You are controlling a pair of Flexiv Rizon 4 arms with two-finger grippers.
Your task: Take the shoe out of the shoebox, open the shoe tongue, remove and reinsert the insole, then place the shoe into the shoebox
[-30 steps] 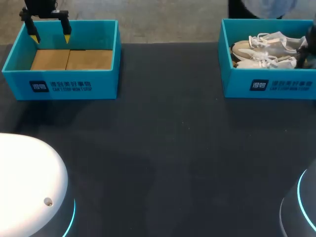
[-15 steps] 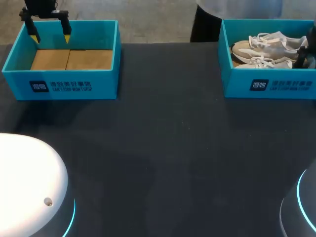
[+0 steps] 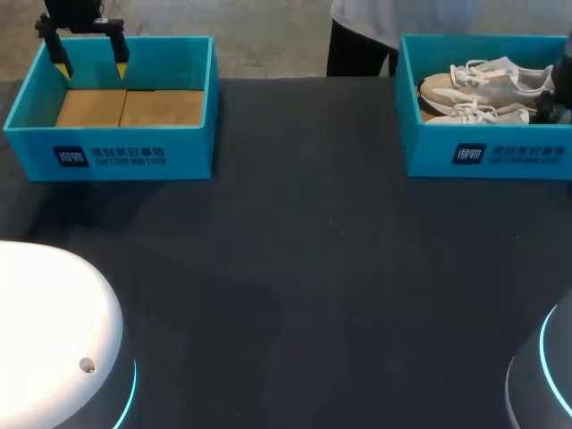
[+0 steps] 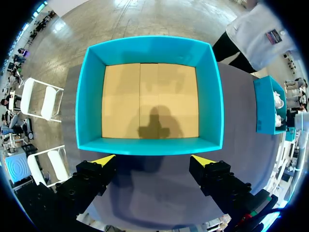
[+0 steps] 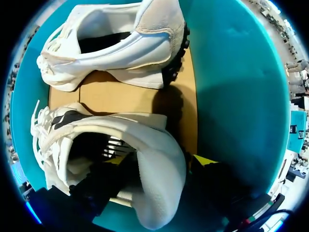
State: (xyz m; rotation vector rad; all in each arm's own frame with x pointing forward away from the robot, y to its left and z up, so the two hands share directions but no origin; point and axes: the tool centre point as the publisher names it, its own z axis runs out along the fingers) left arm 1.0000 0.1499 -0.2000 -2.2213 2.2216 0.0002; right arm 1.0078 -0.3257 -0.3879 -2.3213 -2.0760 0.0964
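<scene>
Looking down from the head view, both white sneakers lie in the right shoebox (image 3: 487, 154), long axes running across the table, toes toward the middle and heels toward the right arm (image 3: 563, 85), which enters at that box's outer end. The front shoe (image 3: 478, 113) sits closer to the robot than the rear shoe (image 3: 474, 82). The left gripper (image 3: 90, 67) hangs over the far wall of the left shoebox (image 3: 125, 154), well apart from either shoe, so the lift falls to the right arm.

From the left wrist view, the left gripper (image 4: 153, 158) is spread wide with nothing between its tips; ahead lies the left shoebox (image 4: 149, 50), only its cardboard floor inside.

From the right wrist view, the right gripper (image 5: 158, 162) is spread wide astride the heel of the front shoe (image 5: 145, 140): one finger down inside the opening, the other outside against the right shoebox (image 5: 231, 87) wall. The shoe stretches to the left from the heel, laces at the far end. The rear shoe (image 5: 120, 48) lies beyond, apart.
</scene>
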